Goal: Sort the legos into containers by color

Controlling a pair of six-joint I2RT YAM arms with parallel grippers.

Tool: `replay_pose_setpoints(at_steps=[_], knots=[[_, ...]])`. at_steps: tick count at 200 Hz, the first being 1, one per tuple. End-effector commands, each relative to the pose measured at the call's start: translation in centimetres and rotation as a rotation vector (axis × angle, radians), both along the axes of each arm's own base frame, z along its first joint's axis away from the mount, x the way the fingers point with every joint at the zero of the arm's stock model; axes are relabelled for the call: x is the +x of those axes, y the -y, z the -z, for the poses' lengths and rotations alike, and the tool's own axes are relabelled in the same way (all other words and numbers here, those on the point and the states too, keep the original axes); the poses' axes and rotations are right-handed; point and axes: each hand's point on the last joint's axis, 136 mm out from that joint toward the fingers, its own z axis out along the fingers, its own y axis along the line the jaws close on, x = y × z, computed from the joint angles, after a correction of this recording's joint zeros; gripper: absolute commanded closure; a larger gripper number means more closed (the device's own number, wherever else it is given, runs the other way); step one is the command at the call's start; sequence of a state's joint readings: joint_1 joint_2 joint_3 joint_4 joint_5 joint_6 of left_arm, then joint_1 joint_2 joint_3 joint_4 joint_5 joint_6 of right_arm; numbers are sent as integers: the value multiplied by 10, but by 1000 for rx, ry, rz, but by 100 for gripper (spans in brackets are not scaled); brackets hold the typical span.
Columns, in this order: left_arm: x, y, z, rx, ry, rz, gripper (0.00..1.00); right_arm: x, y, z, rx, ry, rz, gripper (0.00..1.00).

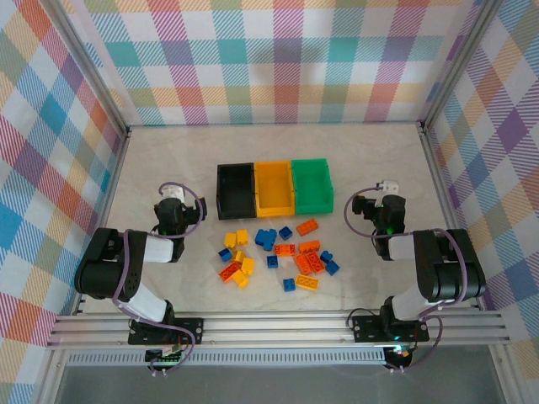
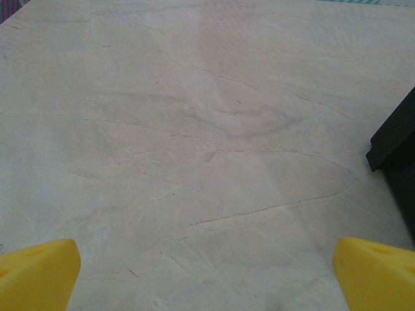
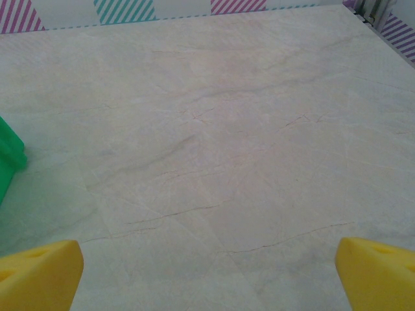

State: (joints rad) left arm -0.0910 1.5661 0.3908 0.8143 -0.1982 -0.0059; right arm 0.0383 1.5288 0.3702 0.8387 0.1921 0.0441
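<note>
Three empty containers stand side by side mid-table: a black bin (image 1: 235,187), a yellow-orange bin (image 1: 274,185) and a green bin (image 1: 312,182). Just in front of them the legos lie scattered on the table: yellow bricks (image 1: 242,237), blue bricks (image 1: 266,239) and orange-red bricks (image 1: 306,226). My left gripper (image 1: 173,200) (image 2: 207,275) hovers left of the black bin (image 2: 397,139), open, bare table between its yellow fingertips (image 2: 39,272). My right gripper (image 1: 386,195) (image 3: 207,275) hovers right of the green bin (image 3: 9,152), open and empty too.
The marble-look tabletop (image 1: 278,143) is fenced by checkered walls (image 1: 278,59) at the back and both sides. An aluminium rail (image 1: 278,324) carrying the arm bases runs along the near edge. Bare table lies behind the bins.
</note>
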Motion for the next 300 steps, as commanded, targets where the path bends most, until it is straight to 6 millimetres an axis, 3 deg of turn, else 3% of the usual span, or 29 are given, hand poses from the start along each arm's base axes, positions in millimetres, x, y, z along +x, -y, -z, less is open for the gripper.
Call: replay_pose_setpoints(at_steps=[1, 21, 43, 65, 105, 115, 127, 164, 178, 189, 200, 213, 240, 256, 273, 287, 300], knots=[[7, 0, -11, 1, 30, 8, 0, 8, -1, -13, 22, 50, -1, 0], [7, -1, -12, 3, 37, 5, 0, 8, 0, -13, 21, 51, -1, 0], [9, -15, -26, 15, -33, -89, 0, 6, 1, -18, 17, 63, 7, 0], [10, -27, -46, 28, -39, -160, 0, 4, 1, -19, 18, 69, 6, 0], [4, -22, -91, -50, 84, -152, 0, 8, -1, -15, 49, 33, -27, 0], [4, -19, -102, -72, 101, -138, 0, 10, -2, -26, 41, 59, -36, 0], [2, -15, -115, -96, 133, -123, 0, 8, 10, -46, 38, 44, 45, 0], [-6, -26, -152, -228, 256, -219, 0, -10, 51, -70, 48, 1, 315, 0], [-18, -46, -151, -373, 238, -417, 0, -22, 74, -70, 93, -76, 520, 0], [-46, -73, -133, -491, 152, -714, 0, -33, 81, -70, 198, -129, 643, 0], [-45, -72, -135, -481, 99, -702, 0, -50, 83, -64, 304, -203, 760, 0], [-34, -59, -139, -482, 75, -598, 0, -41, 70, -63, 325, -221, 661, 0], [-35, -41, -153, -574, 110, -494, 0, -31, 41, -72, 417, -190, 476, 0], [-37, -27, -170, -602, 98, -403, 2, -36, 24, -76, 452, -238, 391, 0], [-43, -14, -173, -608, 10, -359, 11, -42, -2, -77, 503, -296, 260, 0], [-44, 8, -179, -619, -12, -260, 2, -51, -24, -73, 522, -352, 175, 0], [-50, 28, -183, -619, -24, -184, 2, -63, -45, -67, 490, -417, 104, 0]])
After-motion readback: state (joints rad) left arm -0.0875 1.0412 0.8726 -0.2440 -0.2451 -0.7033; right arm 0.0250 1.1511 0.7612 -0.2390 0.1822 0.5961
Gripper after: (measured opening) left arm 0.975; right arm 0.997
